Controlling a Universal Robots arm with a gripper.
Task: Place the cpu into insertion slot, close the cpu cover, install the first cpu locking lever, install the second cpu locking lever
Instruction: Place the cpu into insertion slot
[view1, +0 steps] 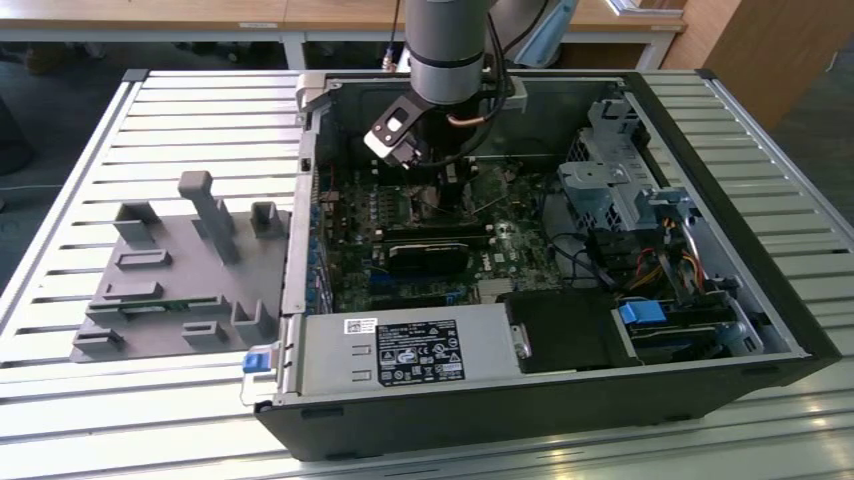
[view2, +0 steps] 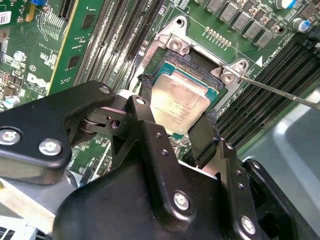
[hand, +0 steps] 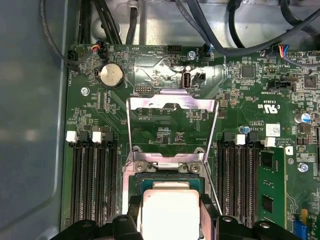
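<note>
step: placing the cpu (view2: 177, 102) into the insertion slot (view2: 172, 60); I judge this first step nearly done, cover and both levers not yet handled.
hand: my hand (view2: 175, 117) has one black finger (view2: 145, 97) on each side of the chip, at its opposite edges. I cannot tell whether they clamp it or have let go; the contact itself is hidden.
cpu location: sits in or right at the socket, inside the open computer case (view1: 747, 330) on the slatted table (view1: 200, 110), toward the table's far edge. In the first wrist view the chip (hand: 170, 215) lies between the fingers, just under the hinge.
cpu look: flat square, dull silver-grey face with faint smudges, tan-green rim at the edges, looks level with the frame.
slot look: silver square frame, silver screws at its corners, green motherboard (hand: 250, 100) around it, memory slots (hand: 92, 180) on both sides.
cpu cover: the cpu cover (hand: 172, 107) is a thin silver frame with a big window, swung open and lying back off the socket, hinged at the socket's edge.
lever: one thin wire lever (view2: 280, 92) sticks out free from a socket corner.
doing it well: my view, keep the chip flat and square to the frame, no sideways push, no pressing down; corners should match before I release.
risk: a tilted chip could bend socket contacts.
</note>
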